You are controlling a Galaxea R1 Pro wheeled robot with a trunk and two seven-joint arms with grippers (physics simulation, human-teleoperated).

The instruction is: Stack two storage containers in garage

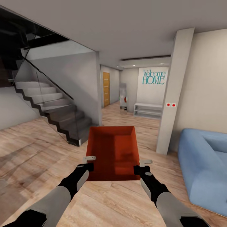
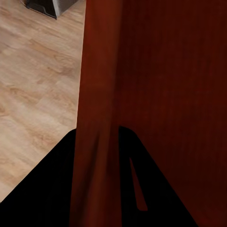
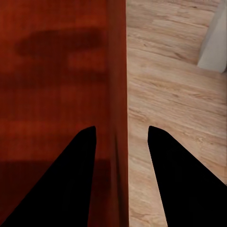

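— Red-orange plastic is all I'm carrying: one storage container [image 1: 114,153], open top up, held out in front of me above the wood plank floor [image 1: 37,148] of the living room.

— How are you gripping it?

— My left gripper [image 1: 89,163] is pinched over the left wall near the corner closest to me, and my right gripper [image 1: 142,167] is pinched over the right wall the same way. In each wrist view the wall passes between my two fingers, one finger inside the bin and one outside.

— Which step is this, would you say?

— Carrying the first bin out, I judge. The blue sofa [image 1: 205,164] is at my right, the staircase [image 1: 50,107] at my left, and a hallway with a "Welcome HOME" sign [image 1: 153,77] lies ahead. No garage yet.

— And next?

— Rolling on with the bin kept level and both pinches firm, passing between the staircase and the white pillar [image 1: 175,91] without clipping either.

— Count for me.

— One container, two grippers, one sofa, one staircase, one pillar. I see one bin, not two.
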